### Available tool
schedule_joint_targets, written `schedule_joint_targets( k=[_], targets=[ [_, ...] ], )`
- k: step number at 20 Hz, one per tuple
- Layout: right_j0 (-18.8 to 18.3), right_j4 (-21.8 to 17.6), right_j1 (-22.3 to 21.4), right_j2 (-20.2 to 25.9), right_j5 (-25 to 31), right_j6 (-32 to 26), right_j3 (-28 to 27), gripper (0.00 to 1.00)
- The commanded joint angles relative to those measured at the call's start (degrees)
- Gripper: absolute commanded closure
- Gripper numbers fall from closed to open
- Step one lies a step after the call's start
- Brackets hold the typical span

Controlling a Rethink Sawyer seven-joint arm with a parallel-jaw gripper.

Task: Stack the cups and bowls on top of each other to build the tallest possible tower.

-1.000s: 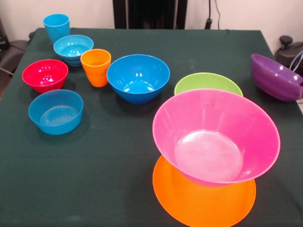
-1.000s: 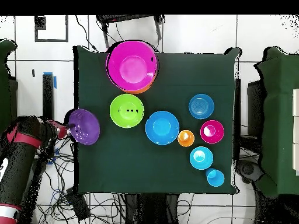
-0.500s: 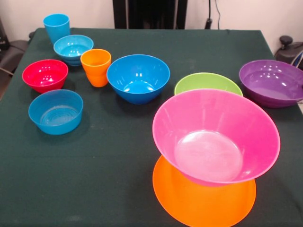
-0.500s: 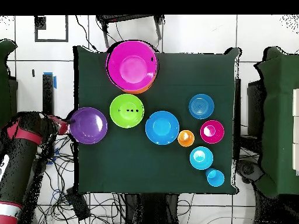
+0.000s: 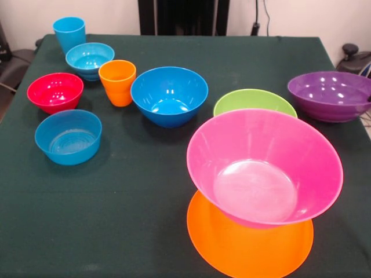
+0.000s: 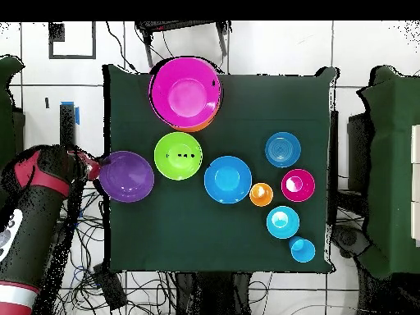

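Purple glossy plastic bowl [image 5: 331,95] sits by my gripper [image 6: 92,168] at the table's edge [image 6: 108,123]; its jaws are closed on the rim.

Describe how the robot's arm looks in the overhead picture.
The arm is a thick, rounded tube, mostly black, with a red band around its upper segment and another red section at the bottom edge of the view. A pale grey-white patch sits on its left side. Its tip by the purple bowl is small and reddish; no detail of the gripper can be made out.
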Motion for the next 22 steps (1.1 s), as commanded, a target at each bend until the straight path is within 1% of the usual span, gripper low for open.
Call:
schedule_joint_targets(
  k=[1,4,8,13,17,21,22],
  targets=[
    [-3.26,-6.02,-8.68,8.59,2.53,-9.97,9.14,1.0],
    [-4.01,-7.34,-10.74,9.06,3.99,-10.95,10.17,1.0],
    [-5.09,-9.06,-12.97,9.45,7.06,-12.2,10.0,1.0],
    [-6.18,-11.28,-14.49,10.03,10.08,-13.38,9.21,1.0],
    [-8.06,-12.63,-14.31,10.78,15.23,-14.5,5.43,1.0],
    [-8.71,-14.22,-14.8,10.76,20.2,-15.36,2.59,1.0],
    [-8.44,-14.78,-15.25,10.75,20.79,-15.5,2.72,1.0]
  ],
)
